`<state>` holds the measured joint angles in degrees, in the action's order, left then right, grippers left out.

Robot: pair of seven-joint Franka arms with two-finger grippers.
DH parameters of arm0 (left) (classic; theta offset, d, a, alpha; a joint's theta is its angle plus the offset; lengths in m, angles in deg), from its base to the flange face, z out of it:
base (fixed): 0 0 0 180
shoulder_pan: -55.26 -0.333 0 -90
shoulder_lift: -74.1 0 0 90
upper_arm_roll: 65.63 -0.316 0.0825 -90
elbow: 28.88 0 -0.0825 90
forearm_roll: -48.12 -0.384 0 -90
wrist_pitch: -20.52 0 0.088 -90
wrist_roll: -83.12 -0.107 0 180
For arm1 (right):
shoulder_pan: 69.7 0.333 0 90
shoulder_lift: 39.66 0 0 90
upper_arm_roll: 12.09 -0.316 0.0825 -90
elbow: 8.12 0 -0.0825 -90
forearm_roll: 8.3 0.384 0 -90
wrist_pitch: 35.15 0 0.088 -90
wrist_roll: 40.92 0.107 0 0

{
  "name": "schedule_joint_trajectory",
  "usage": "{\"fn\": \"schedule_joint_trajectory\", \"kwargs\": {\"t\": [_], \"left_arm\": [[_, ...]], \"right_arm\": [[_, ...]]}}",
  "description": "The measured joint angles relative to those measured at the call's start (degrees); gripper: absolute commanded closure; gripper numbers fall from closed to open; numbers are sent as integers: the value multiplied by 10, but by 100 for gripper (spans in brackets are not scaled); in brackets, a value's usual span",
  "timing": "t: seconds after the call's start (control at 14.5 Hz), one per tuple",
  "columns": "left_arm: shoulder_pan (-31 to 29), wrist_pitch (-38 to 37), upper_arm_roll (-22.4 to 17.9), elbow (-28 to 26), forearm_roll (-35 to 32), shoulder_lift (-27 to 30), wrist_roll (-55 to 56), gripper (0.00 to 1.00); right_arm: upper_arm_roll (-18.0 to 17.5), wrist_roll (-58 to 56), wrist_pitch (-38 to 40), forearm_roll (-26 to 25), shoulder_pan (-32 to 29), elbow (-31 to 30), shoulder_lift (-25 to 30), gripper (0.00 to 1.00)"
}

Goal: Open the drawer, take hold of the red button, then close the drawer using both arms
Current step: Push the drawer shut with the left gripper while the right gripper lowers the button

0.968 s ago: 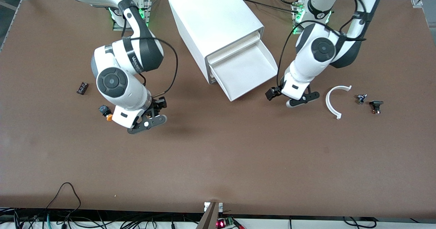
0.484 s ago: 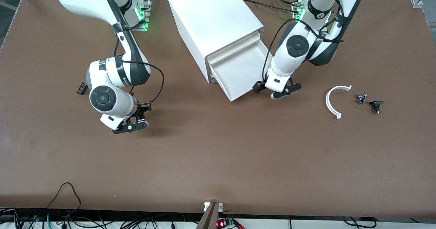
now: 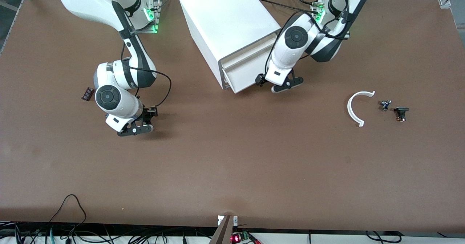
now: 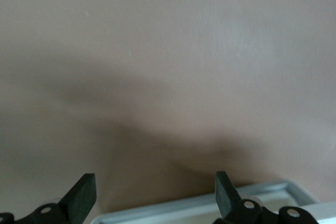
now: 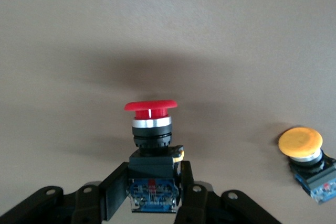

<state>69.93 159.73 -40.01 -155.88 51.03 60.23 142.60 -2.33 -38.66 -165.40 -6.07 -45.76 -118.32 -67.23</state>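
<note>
My right gripper (image 5: pixel 152 174) is shut on the black body of the button (image 5: pixel 150 109), whose red cap points away from the fingers. It hangs over the bare table toward the right arm's end (image 3: pixel 136 127); in the front view the hand hides the button. The drawer (image 3: pixel 247 77) in the white cabinet (image 3: pixel 229 26) still sticks out a good way. My left gripper (image 3: pixel 273 84) is open at the drawer's front. In the left wrist view the drawer's white rim (image 4: pixel 184 211) lies just under the gripper (image 4: pixel 152 182), with nothing between the fingers.
An orange-capped button (image 5: pixel 301 145) lies on the table beside my right gripper. A small dark part (image 3: pixel 87 93) lies near the right arm. Toward the left arm's end lie a white curved piece (image 3: pixel 354 108) and two small parts (image 3: pixel 385 105) (image 3: pixel 401 112).
The left arm has pushed the drawer only part of the way into the cabinet. The right arm has carried the button toward its own end of the table and now covers the orange-capped button.
</note>
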Motion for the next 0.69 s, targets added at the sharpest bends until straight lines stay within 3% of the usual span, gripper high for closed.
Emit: {"fn": "schedule_joint_trajectory", "kwargs": {"t": [0.07, 0.14, 0.21, 0.48, 0.69], "left_arm": [[0, 0, 12, -4, 0, 0, 2, 0], [1, 0, 22, -6, 0, 0, 6, 0], [1, -1, 30, -7, 0, 0, 7, 0], [1, -3, 44, -8, 0, 0, 7, 0], [1, -3, 63, -8, 0, 1, 7, 0]], "right_arm": [[0, -10, -22, 0, -6, -19, 3, 66], [0, -16, -36, 0, -12, -32, 4, 43], [0, -18, -42, 0, -15, -39, 5, 0], [0, 23, -38, 0, -22, -41, 20, 0], [0, 48, 25, 0, -23, -21, 57, 0]]}}
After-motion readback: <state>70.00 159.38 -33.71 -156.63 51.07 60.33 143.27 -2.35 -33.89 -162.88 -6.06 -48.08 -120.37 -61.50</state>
